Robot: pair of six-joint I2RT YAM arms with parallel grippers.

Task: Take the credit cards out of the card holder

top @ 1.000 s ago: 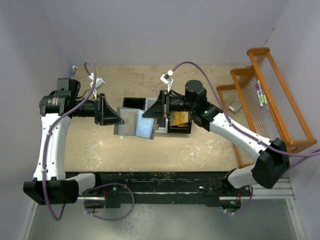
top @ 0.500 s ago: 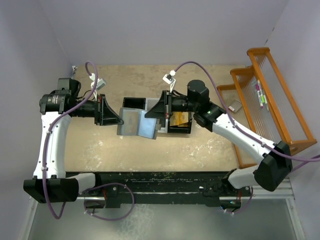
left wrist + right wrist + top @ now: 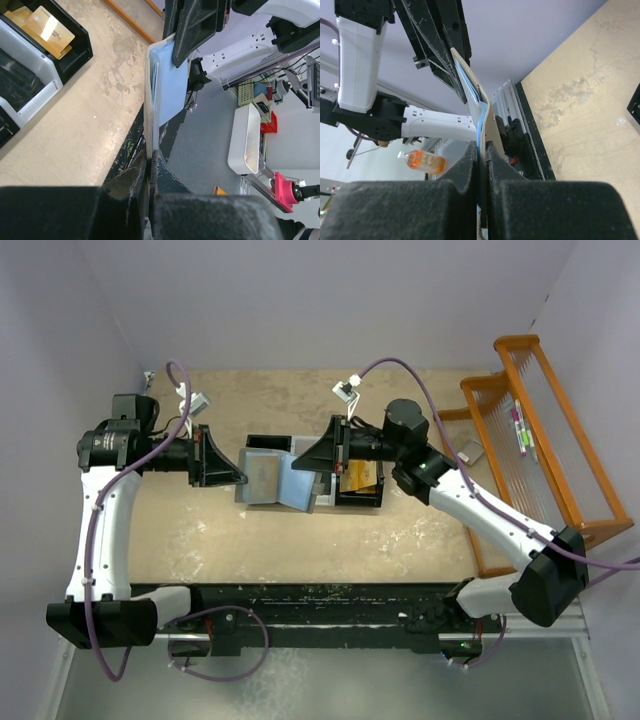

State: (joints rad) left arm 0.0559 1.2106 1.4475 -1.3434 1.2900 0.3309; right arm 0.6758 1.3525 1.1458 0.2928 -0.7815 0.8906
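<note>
The grey card holder (image 3: pixel 258 478) is held above the table between both grippers, partly open, with its blue flap (image 3: pixel 298 486) raised on the right. My left gripper (image 3: pixel 232 478) is shut on its left edge, and the holder shows edge-on (image 3: pixel 149 107) between the left fingers (image 3: pixel 161 172). My right gripper (image 3: pixel 308 460) is shut on the blue flap (image 3: pixel 481 107). Orange-gold credit cards (image 3: pixel 361 477) lie in the black compartment of the bin tray (image 3: pixel 47 30). I cannot make out any card inside the holder.
The black-and-white three-compartment bin tray (image 3: pixel 268 444) sits under and behind the holder, its white compartment (image 3: pixel 35 67) beside the one with the cards. An orange wire rack (image 3: pixel 545 430) stands at the right wall with small items in it.
My right gripper has drawn the blue flap a little right and back, tilting it up more. The left gripper has barely moved.
</note>
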